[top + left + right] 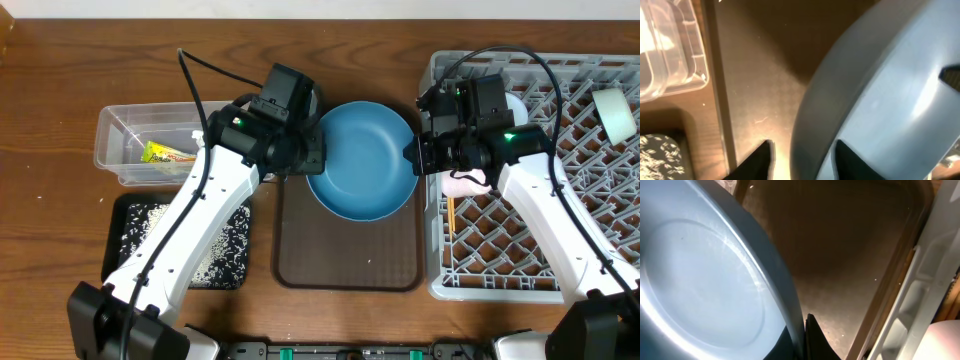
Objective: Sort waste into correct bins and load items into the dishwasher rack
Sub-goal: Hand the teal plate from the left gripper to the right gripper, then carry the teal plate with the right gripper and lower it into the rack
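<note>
Passing the plate [362, 158] across to the rack [590, 230] depends on one clean grip, so I watch both wrist views closely. My right gripper [804, 332] is pinched tight on the plate's right rim, fingers closed with the edge between them. My left gripper [801, 159] stands part open astride the opposite rim, one finger clearly off the surface. I judge the best course is to back the left arm straight away from the rim before the right arm moves, since a finger catching the edge could twist the plate out of so narrow a pinch. Then I would carry it slowly and steer its edge down between two rows of pegs. The plate hangs over the brown tray [350, 255], between the two arms and just beside the rack's left wall. It is large, round and light blue, with a shallow well, a broad sloping rim and a smooth, slightly glossy face showing no scraps.
</note>
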### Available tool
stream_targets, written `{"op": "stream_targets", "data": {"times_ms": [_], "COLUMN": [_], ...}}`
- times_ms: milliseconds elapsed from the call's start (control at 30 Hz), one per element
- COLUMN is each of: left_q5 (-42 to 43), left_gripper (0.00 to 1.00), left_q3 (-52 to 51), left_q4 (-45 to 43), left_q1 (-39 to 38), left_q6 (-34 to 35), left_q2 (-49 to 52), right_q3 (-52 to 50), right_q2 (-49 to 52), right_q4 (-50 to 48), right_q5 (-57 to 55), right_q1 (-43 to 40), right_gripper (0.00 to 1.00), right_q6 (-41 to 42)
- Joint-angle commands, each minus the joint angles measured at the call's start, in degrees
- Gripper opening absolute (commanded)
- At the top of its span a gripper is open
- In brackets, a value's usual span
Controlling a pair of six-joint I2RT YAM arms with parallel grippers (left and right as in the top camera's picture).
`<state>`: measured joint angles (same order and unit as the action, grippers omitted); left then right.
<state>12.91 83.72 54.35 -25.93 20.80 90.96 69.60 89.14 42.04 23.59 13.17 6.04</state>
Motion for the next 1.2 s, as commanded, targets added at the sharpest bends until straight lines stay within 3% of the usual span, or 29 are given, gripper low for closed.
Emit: {"op": "stream_targets", "data": {"times_ms": [0,67,133,167,300,567,767,1000,1167], "left_q5": [0.42,0.39,0.35,0.22,-1.51,-2.21,-2.21,-2.21,-2.21], "left_gripper": [0.52,0.54,0.61,0.71,0.74,0.79,0.89,0.90,0.91], "left_q3": [1.11,1.11,1.11,1.11,1.11,1.11,1.11,1.11,1.11], "left_q4": [0.96,1.70,2.32,2.75,5.07,8.17,8.20,8.20,8.20], "left_q1": [-0.02,-0.02,-0.02,-0.02,-0.02,-0.02,-0.02,-0.02,-0.02], "left_q6": [-0.22,-0.22,-0.24,-0.24,-0.70,-0.85,-0.85,-0.85,-0.85], "left_q2": [-0.79,-0.79,-0.79,-0.79,-0.79,-0.79,-0.79,-0.79,-0.79], "right_q3": [1.07,1.53,2.14,2.47,4.92,8.57,8.55,8.41,8.33], "right_q2": [-0.44,-1.31,-2.91,-3.87,-9.60,-25.46,-33.44,-33.99,-30.12], "right_q4": [-0.42,-0.31,0.11,0.52,3.72,5.46,5.75,7.10,5.35], "right_q5": [-0.57,-1.40,-3.76,-5.68,-19.15,-58.03,-71.93,-80.85,-94.73], "right_q1": [-1.44,-2.86,-4.81,-5.81,-10.91,-19.15,-20.70,-20.72,-20.79], "right_gripper": [0.01,0.01,0.01,0.01,0.01,0.01,0.01,0.01,0.01], "right_q6": [-0.33,-0.33,-0.33,-0.33,-0.37,-3.63,-3.50,-3.19,-13.31]}}
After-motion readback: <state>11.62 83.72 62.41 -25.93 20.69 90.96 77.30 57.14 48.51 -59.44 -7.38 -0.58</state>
